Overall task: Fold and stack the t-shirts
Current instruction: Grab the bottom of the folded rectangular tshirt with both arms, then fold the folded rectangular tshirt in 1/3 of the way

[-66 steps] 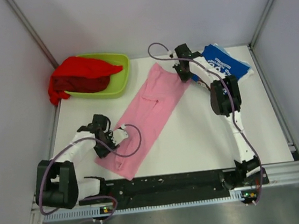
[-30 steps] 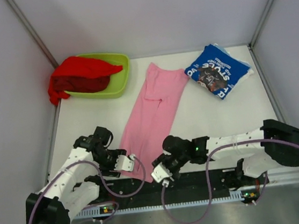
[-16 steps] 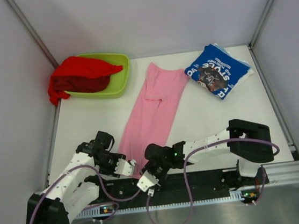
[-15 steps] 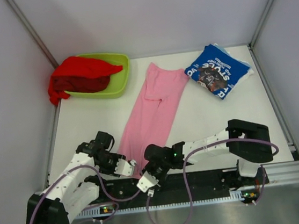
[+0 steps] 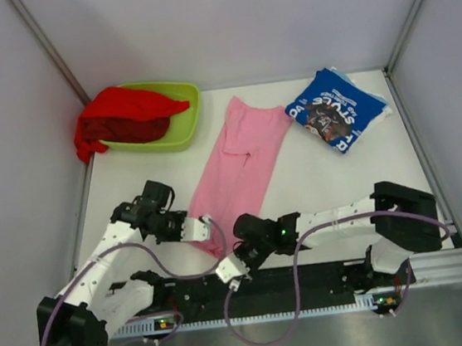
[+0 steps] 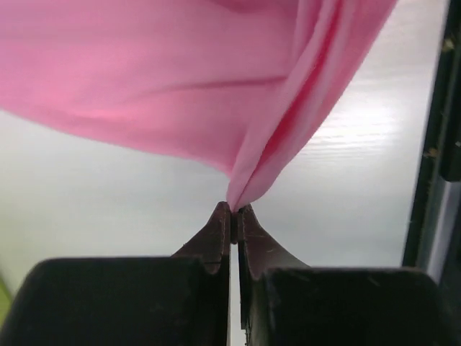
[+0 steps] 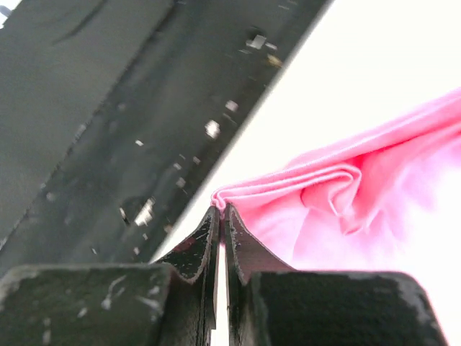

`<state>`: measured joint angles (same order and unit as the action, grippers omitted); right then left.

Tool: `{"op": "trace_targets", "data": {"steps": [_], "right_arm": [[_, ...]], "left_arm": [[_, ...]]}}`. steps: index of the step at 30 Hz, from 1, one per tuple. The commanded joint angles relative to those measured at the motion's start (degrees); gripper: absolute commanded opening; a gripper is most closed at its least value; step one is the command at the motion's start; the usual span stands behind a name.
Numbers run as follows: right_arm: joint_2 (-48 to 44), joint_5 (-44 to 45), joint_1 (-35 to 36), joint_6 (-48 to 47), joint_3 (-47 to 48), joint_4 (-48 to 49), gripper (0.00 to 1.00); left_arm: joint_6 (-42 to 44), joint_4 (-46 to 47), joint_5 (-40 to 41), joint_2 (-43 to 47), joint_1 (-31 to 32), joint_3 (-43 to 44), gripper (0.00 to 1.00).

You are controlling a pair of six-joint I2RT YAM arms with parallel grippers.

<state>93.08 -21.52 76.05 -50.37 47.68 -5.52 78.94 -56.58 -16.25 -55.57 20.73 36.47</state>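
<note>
Down at the near edge, both grippers are on the hem of the pink shirt (image 5: 238, 160) now, and that's the big change. A couple of seconds back the right arm was at the far end, up by the blue shirt (image 5: 335, 115); it has swung all the way round since. Half a second ago both sets of fingers sat low by the rail (image 5: 310, 279), and since then the hem has come up and crept away from it a bit. The left gripper (image 5: 199, 227) has its fingers pressed together on a bunched corner, and its wrist cam shows the cloth (image 6: 180, 72) hanging off the tips (image 6: 234, 213) with bare table (image 6: 108, 209) under it, so I'd say that corner is off the surface. The right gripper (image 5: 228, 268) is pinching a small fold of the other corner (image 7: 374, 187), tips (image 7: 220, 213) nearly touching, rail (image 7: 108, 108) just past them. The rest of the shirt lies as a long strip running diagonally up the table toward the back. My read: the lengthwise fold is done and this is the start of carrying the hem over toward the collar. The blue shirt sits folded at the far right, and the red shirt (image 5: 128, 114) is heaped in the tray (image 5: 193, 115) and spilling over its left end, not yet folded.
</note>
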Motion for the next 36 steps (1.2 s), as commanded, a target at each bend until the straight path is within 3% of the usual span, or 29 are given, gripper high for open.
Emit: {"op": "trace_targets", "data": {"steps": [1, 7, 10, 15, 22, 28, 36], "right_arm": [[-11.1, -1.1, -8.2, 11.3, -3.7, 5.1, 0.00], [-19.1, -2.8, -22.9, 21.2, -8.1, 13.6, 0.00], [-17.9, -3.9, -30.2, 23.0, -6.9, 16.2, 0.00], [-11.8, -3.4, -37.8, 21.8, -3.3, 17.7, 0.00], [-5.0, -0.5, -42.8, 19.7, 1.4, 16.3, 0.00], [-0.5, 0.2, -44.0, 17.6, 4.9, 13.1, 0.00], [2.0, 7.4, -44.1, 16.8, 8.0, 7.1, 0.00]], "left_arm": [[-8.7, 1.9, -7.0, -3.4, 0.1, 11.1, 0.00], [-14.8, 6.9, -9.7, -13.5, 0.1, 21.9, 0.00], [-18.0, 14.2, -7.8, -19.7, 0.2, 26.0, 0.00], [-22.3, 18.4, -3.5, -33.0, 0.2, 35.7, 0.00], [-27.3, 21.2, 0.0, -48.6, 0.2, 47.3, 0.00], [-27.3, 23.0, 1.6, -54.0, 0.4, 50.5, 0.00], [-26.3, 24.8, 2.4, -57.4, 1.9, 50.7, 0.00]]}}
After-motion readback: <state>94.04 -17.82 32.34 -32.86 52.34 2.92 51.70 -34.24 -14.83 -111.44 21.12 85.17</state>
